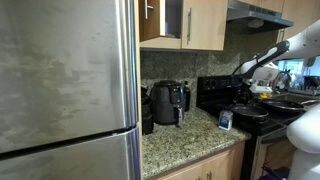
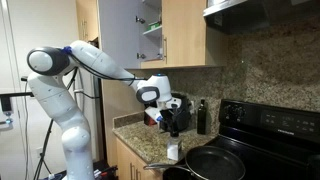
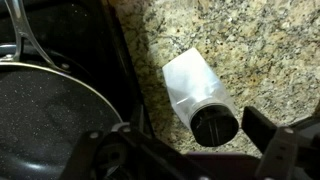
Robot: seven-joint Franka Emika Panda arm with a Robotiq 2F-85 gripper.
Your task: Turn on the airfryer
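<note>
The airfryer is a dark, rounded appliance standing on the granite counter by the fridge, with its handle facing forward. In an exterior view it is mostly hidden behind the gripper, and only a dark part shows. My gripper hangs in the air above the stove's edge, well to the side of the airfryer and not touching it. In the wrist view the gripper is open and empty, and it looks down on a small clear shaker with a black cap.
A steel fridge fills one side. A black stove carries a dark pan, which also shows in an exterior view. The shaker stands near the counter edge. A dark bottle stands by the backsplash. Wooden cabinets hang overhead.
</note>
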